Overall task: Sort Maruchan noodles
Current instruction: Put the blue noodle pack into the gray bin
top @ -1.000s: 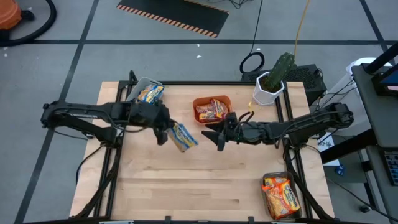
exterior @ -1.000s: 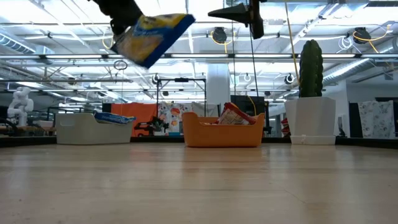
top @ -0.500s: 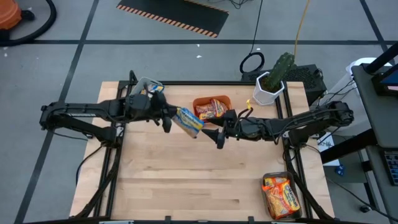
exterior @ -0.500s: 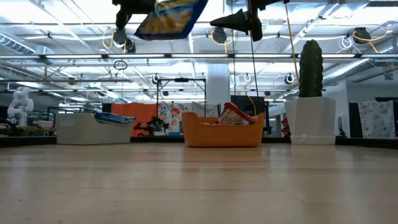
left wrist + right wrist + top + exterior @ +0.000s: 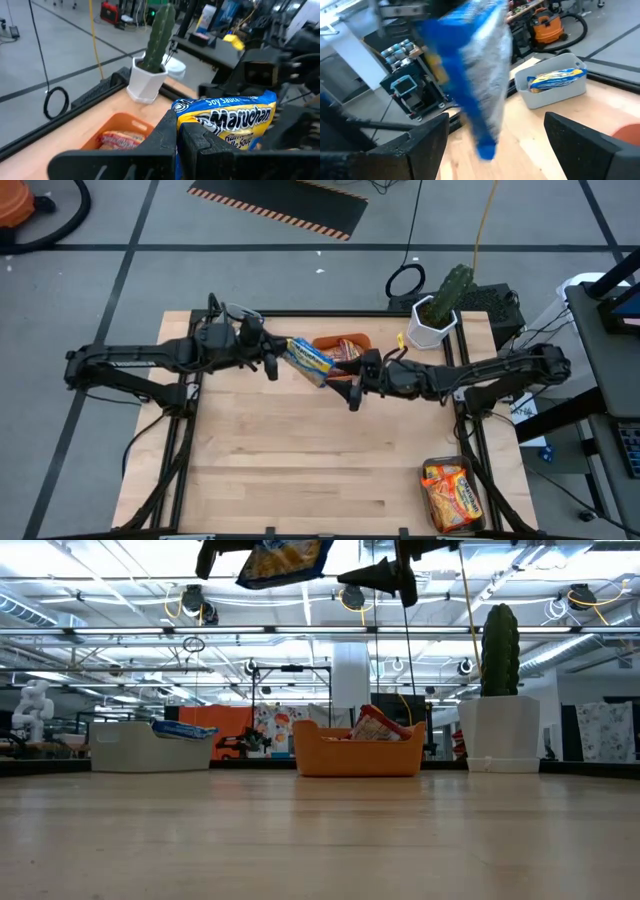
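My left gripper [image 5: 272, 363], clamped on a yellow-blue noodle packet [image 5: 308, 358], has carried it up from mid-table to beside the orange bin [image 5: 345, 342]. My right gripper [image 5: 352, 385] waits wide open just beside the packet; bare wooden table [image 5: 300, 470] spreads out nearer me.

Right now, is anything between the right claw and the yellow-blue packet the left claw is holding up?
Nothing visible. The left claw holds the yellow-blue packet in the air beside the orange bin. The right claw, open, faces the packet's far end, with only open air between them.
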Tool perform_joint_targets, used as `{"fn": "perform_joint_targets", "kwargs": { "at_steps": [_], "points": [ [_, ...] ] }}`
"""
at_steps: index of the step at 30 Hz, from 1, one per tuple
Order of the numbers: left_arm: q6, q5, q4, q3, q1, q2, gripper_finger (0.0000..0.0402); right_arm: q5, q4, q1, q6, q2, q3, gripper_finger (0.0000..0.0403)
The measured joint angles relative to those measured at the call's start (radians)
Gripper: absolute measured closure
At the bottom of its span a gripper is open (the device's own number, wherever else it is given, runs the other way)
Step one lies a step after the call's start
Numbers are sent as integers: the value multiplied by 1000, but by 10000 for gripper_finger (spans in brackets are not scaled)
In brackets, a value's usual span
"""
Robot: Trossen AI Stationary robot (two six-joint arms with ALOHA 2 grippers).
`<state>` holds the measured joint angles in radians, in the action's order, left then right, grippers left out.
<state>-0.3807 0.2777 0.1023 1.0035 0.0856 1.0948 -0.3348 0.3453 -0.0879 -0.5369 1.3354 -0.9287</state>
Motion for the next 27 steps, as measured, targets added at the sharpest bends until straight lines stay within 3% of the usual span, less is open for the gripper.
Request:
{"fn": "perform_joint_targets", "kwargs": {
  "at_steps": [6,15,27],
  "points": [
    [-20,3,-78,0,2,33,401,77,81,58,28,0,0,83],
    [-50,2,-171,0,8,109,401,130,69,117,58,0,0,90],
    [-104,14,-213,0,8,129,401,134,54,140,77,0,0,194]
  ]
}}
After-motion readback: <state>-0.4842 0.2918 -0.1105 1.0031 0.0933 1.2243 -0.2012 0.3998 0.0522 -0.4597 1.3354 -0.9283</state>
